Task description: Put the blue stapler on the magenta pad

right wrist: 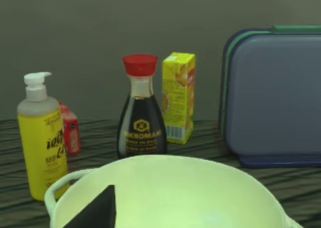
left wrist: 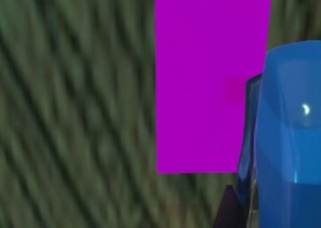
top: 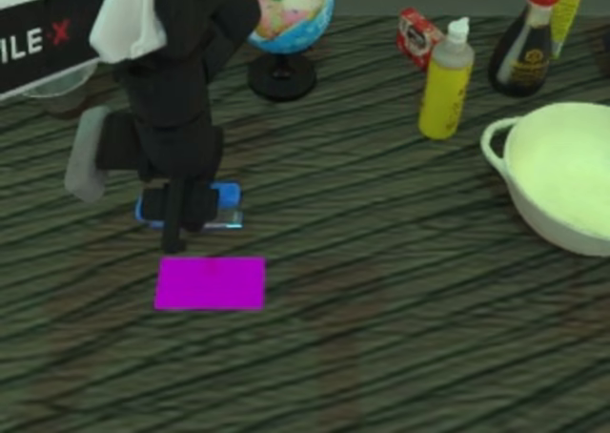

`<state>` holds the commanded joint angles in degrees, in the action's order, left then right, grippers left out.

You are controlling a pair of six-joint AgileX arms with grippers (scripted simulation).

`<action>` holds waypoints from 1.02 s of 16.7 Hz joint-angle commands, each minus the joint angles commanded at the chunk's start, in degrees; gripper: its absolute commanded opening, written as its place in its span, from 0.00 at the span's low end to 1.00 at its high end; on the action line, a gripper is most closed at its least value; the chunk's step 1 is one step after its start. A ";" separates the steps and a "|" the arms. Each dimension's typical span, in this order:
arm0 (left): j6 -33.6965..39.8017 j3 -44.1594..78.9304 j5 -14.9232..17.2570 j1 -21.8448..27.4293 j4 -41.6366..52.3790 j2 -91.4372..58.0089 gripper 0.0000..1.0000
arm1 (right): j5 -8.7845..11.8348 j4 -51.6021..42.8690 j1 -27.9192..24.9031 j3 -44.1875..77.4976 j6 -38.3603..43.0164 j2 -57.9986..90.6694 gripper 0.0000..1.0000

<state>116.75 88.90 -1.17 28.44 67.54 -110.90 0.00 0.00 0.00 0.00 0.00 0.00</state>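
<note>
Dark, wavy-grained wood is covering the table (top: 400, 338) under both AgileX arms. My left gripper (top: 181, 209) is holding the blue stapler (top: 227, 207), hiding its middle from above; the fingers are clamped on it. The stapler is showing as a small, glossy, bright blue bar with rounded ends and a pale metal edge along its base, held up off the table just behind the magenta pad (top: 210, 283) and apart from it. In the left wrist view its shiny blue body (left wrist: 291, 137) is filling one side, with the plain flat pad (left wrist: 200, 82) beyond it. Farther behind the pad a globe (top: 286, 18) is standing. Well to the pad's right are sitting a yellow pump bottle (top: 445, 85), a soy sauce bottle (top: 522, 47) and a white bowl (top: 562, 175), in front of which my right arm is parked, a dark gripper finger showing in its wrist view.
</note>
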 joint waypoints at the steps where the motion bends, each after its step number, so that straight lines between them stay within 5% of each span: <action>1: -0.11 -0.56 0.00 0.03 -0.76 -0.22 0.00 | 0.00 0.00 0.00 0.00 0.00 0.00 1.00; 9: -0.55 -12.30 0.05 -0.36 -19.01 -5.92 0.00 | 0.00 0.00 0.00 0.00 0.00 0.00 1.00; 15: -0.57 -13.70 0.05 -0.36 -20.78 -6.68 0.00 | 0.00 0.00 0.00 0.00 0.00 0.00 1.00; 17: -0.57 -13.70 0.05 -0.36 -20.78 -6.68 0.15 | 0.00 0.00 0.00 0.00 0.00 0.00 1.00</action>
<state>116.19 75.20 -1.11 28.09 46.76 -117.57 0.00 0.00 0.00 0.00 0.00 0.00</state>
